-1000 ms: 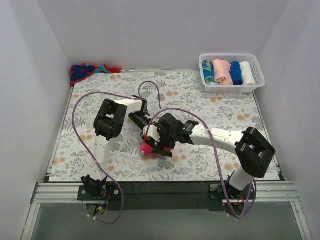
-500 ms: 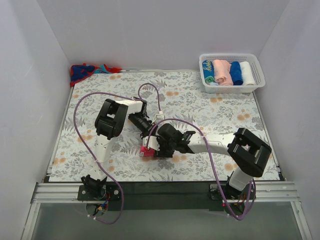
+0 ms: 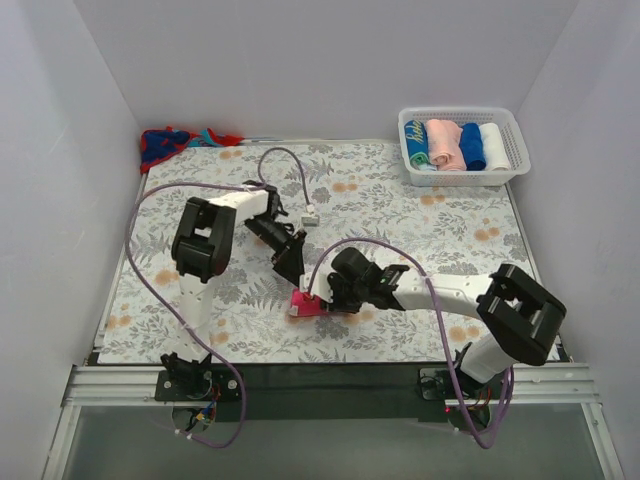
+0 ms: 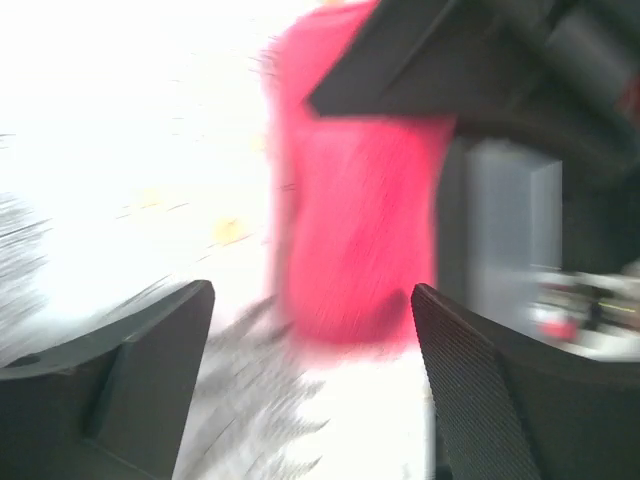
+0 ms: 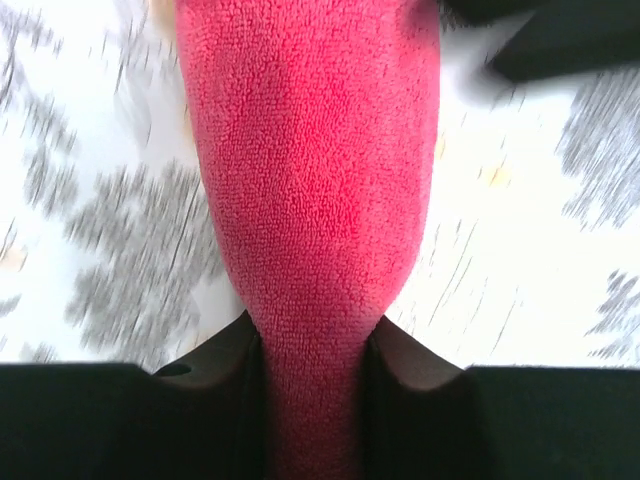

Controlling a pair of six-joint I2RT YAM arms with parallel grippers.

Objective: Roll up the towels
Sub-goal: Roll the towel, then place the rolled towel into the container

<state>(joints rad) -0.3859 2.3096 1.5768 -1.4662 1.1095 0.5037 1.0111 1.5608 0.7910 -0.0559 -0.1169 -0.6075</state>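
Right fingers are clamping narrow onto the pink towel, pinching one end of it. In the right wrist view the cloth is squeezing thin where the two fingers are meeting it and bulging wider out ahead of them, lying on the floral cloth that is covering the bench. The towel is looking bunched or rolled rather than flat, can't tell which. Left fingers are spreading wide, gripping nothing, pointing down at the towel from its far side. The left wrist view is blurry, but the pink towel is showing ahead between the two open fingers, touching neither, with a black part of the right arm sitting over its top end. The two sets of fingers are sitting close together. Red and blue towel is lying crumpled well apart from both sets of fingers, far behind and to the left of the left ones, at the back corner of the bench. White basket is sitting far behind and to the right of the right fingers, holding rolled towels side by side: teal, pale pink, blue, white.
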